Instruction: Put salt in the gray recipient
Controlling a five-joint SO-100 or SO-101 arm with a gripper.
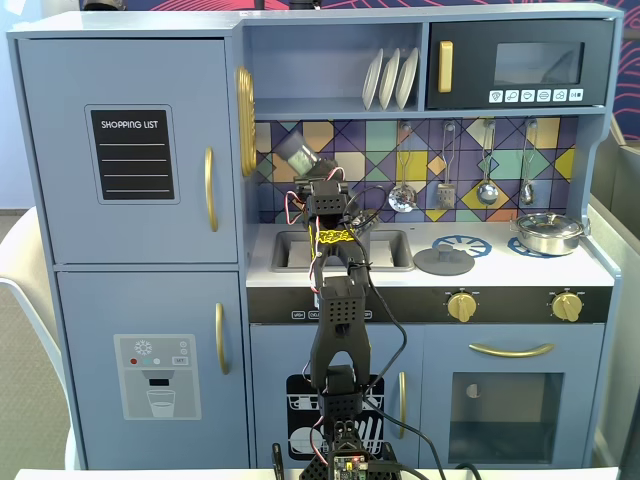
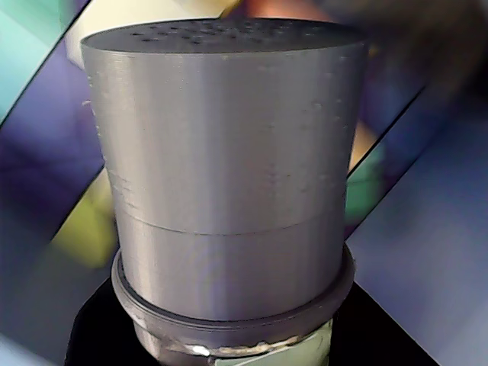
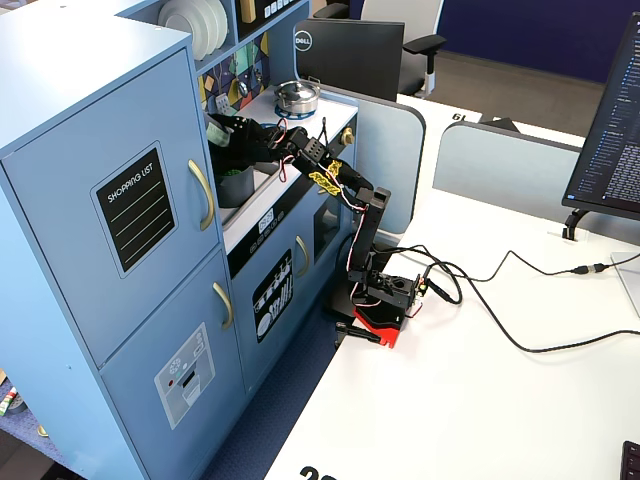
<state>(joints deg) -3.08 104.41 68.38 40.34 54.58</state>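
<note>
Office corner with a blue toy kitchen (image 1: 130, 250) pushed up against a white desk (image 3: 480, 390). Bolted at the desk's edge, base in red and black, with cables trailing off to the right in a fixed view: the arm (image 3: 365, 235). Reaches up and over the sink (image 1: 385, 250), stretched nearly full length. Clenched around the salt (image 1: 298, 153) – the tool (image 1: 314, 172), gripping the lower part of the shaker and holding it tilted in the air in front of the colored tile backsplash, the cap end pointing up and to the left in a fixed view. Fills almost the whole wrist view: the salt's gray cap (image 2: 229, 175), perforated top (image 2: 221, 34) at the upper edge, a sliver of pale green label at the bottom, blurred tiles behind. Sits in the sink area just below the tool in a fixed view: the gray recipient (image 3: 237, 187), dark and straight-sided, not touching the salt; hidden behind the arm in the front-on fixed view. Lies flat on the left burner of the hob: a gray lid (image 1: 444, 262). Rests on the right burner, well apart from the tool: a shiny steel pan (image 1: 548, 232). Hang along the backsplash above the hob: several utensils (image 1: 487, 190). Stand on edge on the upper shelf: three white plates (image 1: 390, 78), beside a black-fronted microwave (image 1: 520, 65). Marked "SHOPPING LIST" on the upper left door: a black board (image 1: 132, 154). Stands at the far right of the desk – a monitor (image 3: 612, 120).
</note>
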